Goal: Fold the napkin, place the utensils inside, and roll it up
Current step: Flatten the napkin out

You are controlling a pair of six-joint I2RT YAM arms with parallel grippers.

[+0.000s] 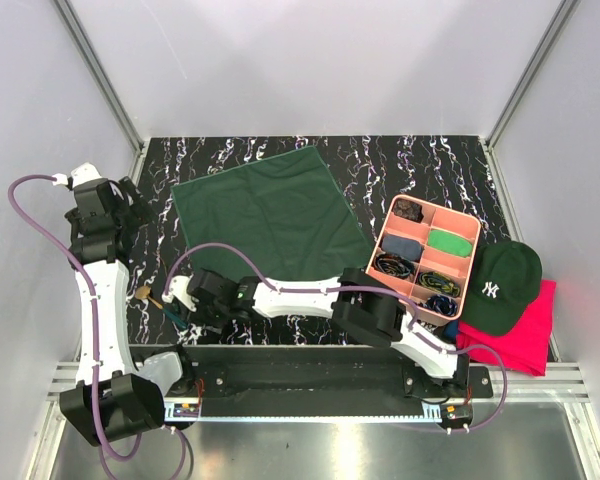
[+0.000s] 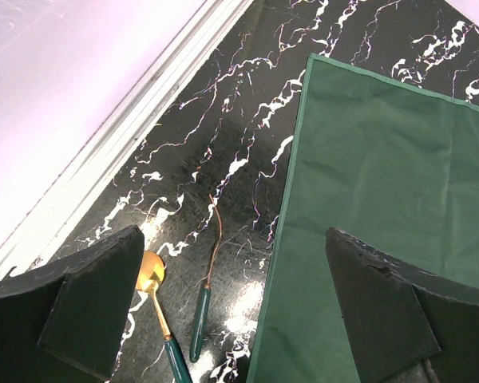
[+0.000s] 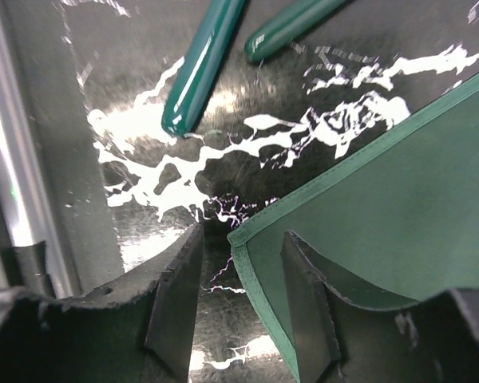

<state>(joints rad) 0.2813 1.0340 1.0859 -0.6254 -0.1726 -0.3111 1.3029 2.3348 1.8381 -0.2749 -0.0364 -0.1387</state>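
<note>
Dark forest-green soft fabric formed the large square napkin (image 1: 265, 215), which lay spread flat on the black, white-veined marble table (image 1: 410, 160).

The right gripper (image 3: 241, 243) was positioned low over the napkin's near left corner. Its jaws stood partly apart and straddled that corner. The hemmed corner point lay in the gap between them, the cloth ran under one jaw, and bare table showed beside the other. No clamping on the cloth was visible, so the jaws were released. Just ahead of these jaws, off the cloth, lay the glossy green handle ends of the two slender utensils (image 3: 203, 68).

The left gripper (image 2: 235, 239) hung above the table with its jaws fully spread and nothing between them. Below the gap ran the napkin's left hem, and the cloth extended under the jaw on that side. Toward the opposite jaw lay the utensils:
- a gold-bowled spoon (image 2: 152, 275), partly hidden by that jaw;
- a thin, bronze-stemmed piece (image 2: 211, 263), near the hem.

Neither touched the napkin.
</note>
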